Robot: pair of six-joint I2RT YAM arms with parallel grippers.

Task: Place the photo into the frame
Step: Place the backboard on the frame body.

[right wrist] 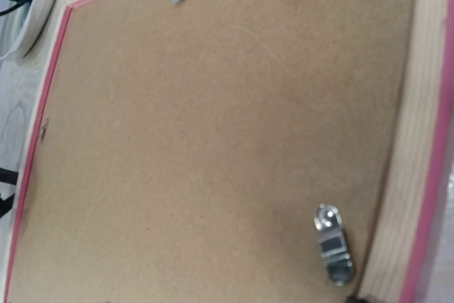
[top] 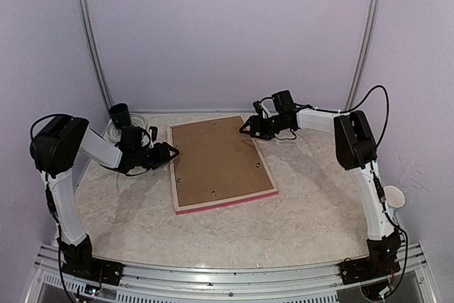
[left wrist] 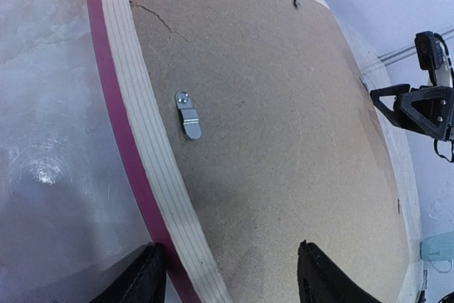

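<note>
I work in a robot lab's test booth. Plain lilac walls (top: 227, 26) rise behind the frame (top: 227, 202), metal rails (top: 91, 40) climb the corners beyond it, and on its near side my left arm (top: 62, 196) and right arm (top: 374, 193) are bolted to an aluminium base rail (top: 234, 276) at the edge of the marbled table (top: 319, 207).

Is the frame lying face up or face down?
Face down: on the frame, the brown backing board and a metal clip face upward.
</note>
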